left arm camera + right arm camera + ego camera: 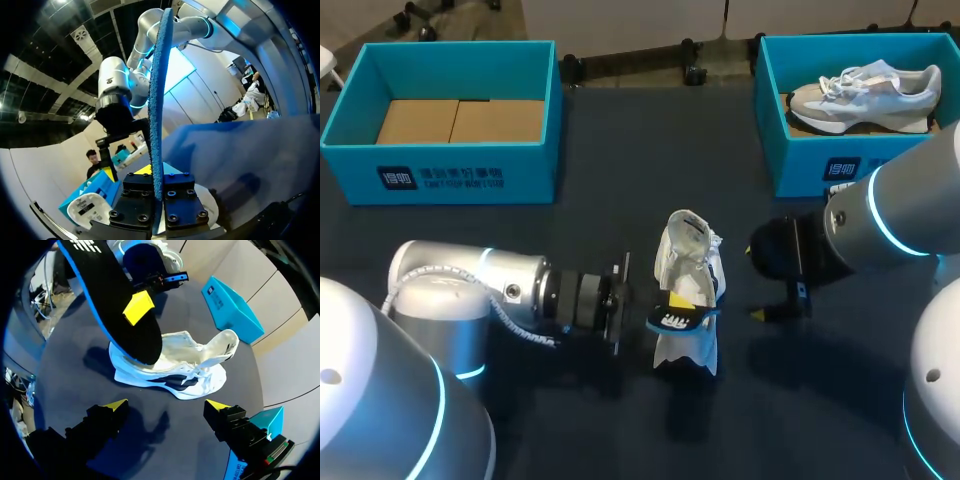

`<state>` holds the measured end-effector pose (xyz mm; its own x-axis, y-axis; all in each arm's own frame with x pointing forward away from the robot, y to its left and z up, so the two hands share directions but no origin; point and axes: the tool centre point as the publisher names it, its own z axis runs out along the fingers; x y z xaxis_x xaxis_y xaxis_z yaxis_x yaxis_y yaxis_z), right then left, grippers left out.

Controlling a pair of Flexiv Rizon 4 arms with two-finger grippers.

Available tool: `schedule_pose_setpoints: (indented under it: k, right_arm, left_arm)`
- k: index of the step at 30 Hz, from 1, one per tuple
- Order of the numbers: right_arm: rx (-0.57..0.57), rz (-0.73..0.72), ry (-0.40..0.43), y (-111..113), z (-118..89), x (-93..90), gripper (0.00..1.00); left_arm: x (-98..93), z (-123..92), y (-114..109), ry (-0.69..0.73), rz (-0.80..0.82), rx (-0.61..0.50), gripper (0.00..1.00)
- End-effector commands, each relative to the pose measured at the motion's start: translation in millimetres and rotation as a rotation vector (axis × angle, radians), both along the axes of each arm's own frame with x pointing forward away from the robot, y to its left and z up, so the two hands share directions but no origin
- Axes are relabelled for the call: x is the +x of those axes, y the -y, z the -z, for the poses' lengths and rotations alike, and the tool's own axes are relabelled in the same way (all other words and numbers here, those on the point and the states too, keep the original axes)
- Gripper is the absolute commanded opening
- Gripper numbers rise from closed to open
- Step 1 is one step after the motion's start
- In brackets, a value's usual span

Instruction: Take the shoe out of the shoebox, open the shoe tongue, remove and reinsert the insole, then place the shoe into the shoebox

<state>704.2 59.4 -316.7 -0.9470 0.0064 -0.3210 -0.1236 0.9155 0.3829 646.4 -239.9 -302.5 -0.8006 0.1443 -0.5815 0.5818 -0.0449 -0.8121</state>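
White low-top sneaker is lying mid-table, long axis running near-to-far, the flared open end w/ raised tongue pointing twd the far side. Toe vs heel can't be told. Black foam insole w/ blue rim is being pinched by the left gripper, fingers pressed onto it from both sides. It's being held slanted, lower tip at the sneaker's mouth. Right gripper is being held spread wide just beside the sneaker. Teal cardboard shoebox is sitting far left, well apart.
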Motion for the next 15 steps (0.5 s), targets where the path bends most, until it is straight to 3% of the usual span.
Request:
schedule_pose_setpoints:
  k: [1,15]
  right_arm:
    - [0.004,-0.002,0.001,1,1,-1.1,1.0]
    - [0.004,-0.002,0.001,1,1,-1.1,1.0]
  left_arm:
    - [4.3,7,2,0.009,-0.001,0.02,0.0]
    - [20.8,23,2,0.056,0.005,0.039,0.0]
